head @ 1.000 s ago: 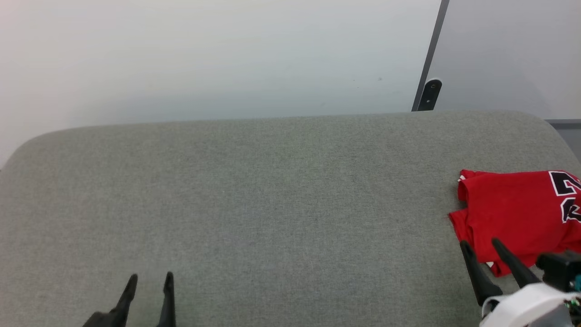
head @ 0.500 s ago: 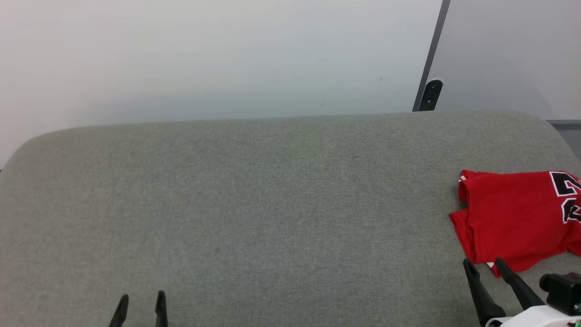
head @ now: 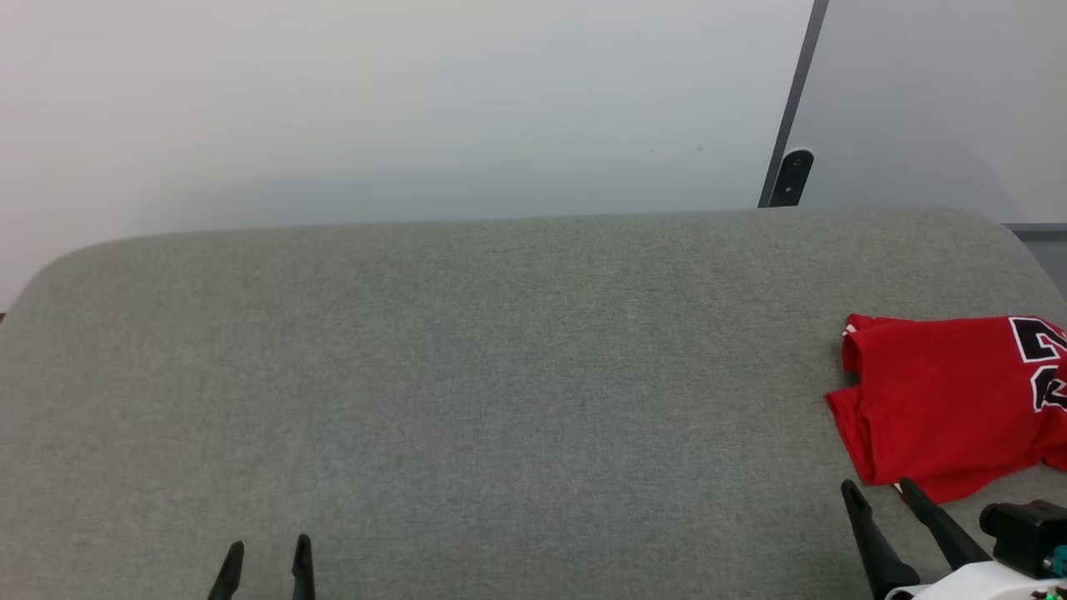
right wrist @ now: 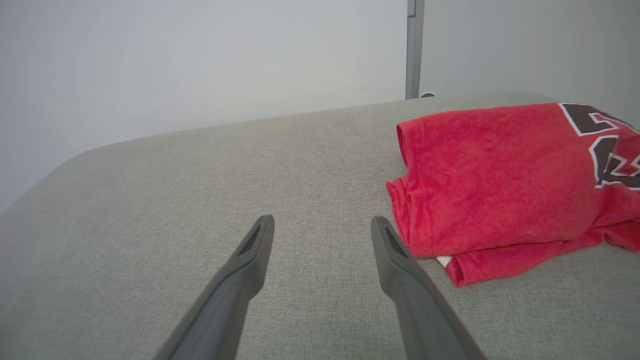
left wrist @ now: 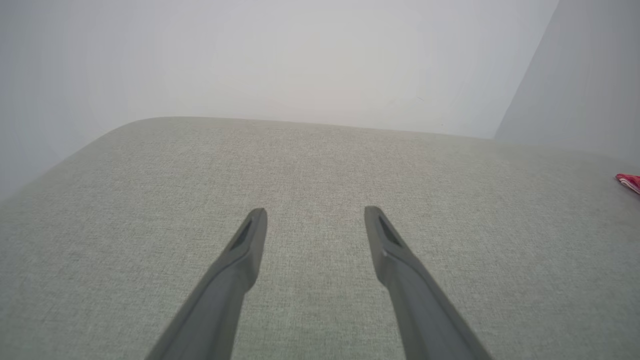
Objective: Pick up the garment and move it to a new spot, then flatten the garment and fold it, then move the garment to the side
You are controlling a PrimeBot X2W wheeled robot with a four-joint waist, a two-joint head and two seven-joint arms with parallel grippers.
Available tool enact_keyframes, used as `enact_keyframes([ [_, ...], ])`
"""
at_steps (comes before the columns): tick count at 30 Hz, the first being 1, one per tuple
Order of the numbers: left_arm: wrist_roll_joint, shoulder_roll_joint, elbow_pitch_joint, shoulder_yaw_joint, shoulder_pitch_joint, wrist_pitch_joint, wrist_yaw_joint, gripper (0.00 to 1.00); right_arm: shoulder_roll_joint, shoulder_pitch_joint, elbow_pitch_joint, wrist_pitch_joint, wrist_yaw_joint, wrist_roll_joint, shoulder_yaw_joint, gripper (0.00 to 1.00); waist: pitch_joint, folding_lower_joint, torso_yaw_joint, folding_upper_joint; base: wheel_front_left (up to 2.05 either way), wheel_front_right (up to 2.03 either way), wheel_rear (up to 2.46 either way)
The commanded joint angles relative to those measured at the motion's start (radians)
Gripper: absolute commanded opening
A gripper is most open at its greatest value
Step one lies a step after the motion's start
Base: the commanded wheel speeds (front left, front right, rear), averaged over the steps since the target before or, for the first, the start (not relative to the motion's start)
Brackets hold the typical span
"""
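Note:
The garment (head: 942,400), red with a black-and-white print at its right end, lies folded at the right side of the grey cushioned surface (head: 500,375). In the right wrist view the garment (right wrist: 500,180) sits just right of my fingers, a bit of white trim showing under its near edge. My right gripper (head: 875,487) stands open just in front of the garment's near-left corner, apart from it, with nothing between its fingers. My left gripper (head: 268,546) is open and empty at the lower left over bare cushion. A red sliver of the garment (left wrist: 629,181) shows at the left wrist view's right edge.
A pale wall stands behind the cushion, with a dark vertical post and bracket (head: 790,175) at the back right. The cushion's rounded far-left corner (head: 50,267) and its right edge near the garment bound the surface.
My right gripper has drawn back toward me, off the garment's near edge. My left gripper has also pulled back toward the bottom edge. The garment has stayed in place.

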Motion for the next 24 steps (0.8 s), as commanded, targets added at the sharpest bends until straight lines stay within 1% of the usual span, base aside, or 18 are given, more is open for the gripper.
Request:
enact_keyframes([
  [1, -0.002, 0.003, 0.0, -0.001, 0.007, 0.002, 0.007, 1.0, -0.002, 0.007, -0.005, 0.002, -0.001, -0.001, 0.005, 1.0, 0.0, 0.0, 0.0, -0.0001, 0.0, 0.0, 0.0],
  [6, -0.012, 0.005, 0.005, -0.002, 0.008, 0.004, 0.008, 1.0, -0.004, 0.001, -0.004, 0.006, -0.001, 0.003, 0.012, 1.0, 0.001, 0.0, -0.003, -0.0001, 0.0, 0.0, 0.0],
  [7, -0.01, 0.002, 0.006, -0.001, 0.001, 0.001, 0.001, 0.0, -0.001, 0.0, -0.002, 0.005, 0.0, 0.002, 0.011, 0.0, 0.001, 0.0, -0.003, -0.0001, 0.0, 0.0, 0.0],
  [11, -0.016, -0.009, 0.041, -0.004, 0.001, 0.003, -0.001, 0.0, 0.009, 0.009, 0.034, 0.009, 0.0, 0.006, 0.014, 0.0, 0.001, 0.0, -0.003, -0.0001, 0.0, 0.0, 0.0],
  [24, -0.255, -0.021, 0.06, 0.012, -0.057, 0.07, -0.019, 0.0, 0.031, -0.032, 0.074, 0.005, 0.0, 0.216, -0.014, 0.0, 0.005, 0.0, -0.001, -0.0001, 0.0, 0.0, 0.0],
])
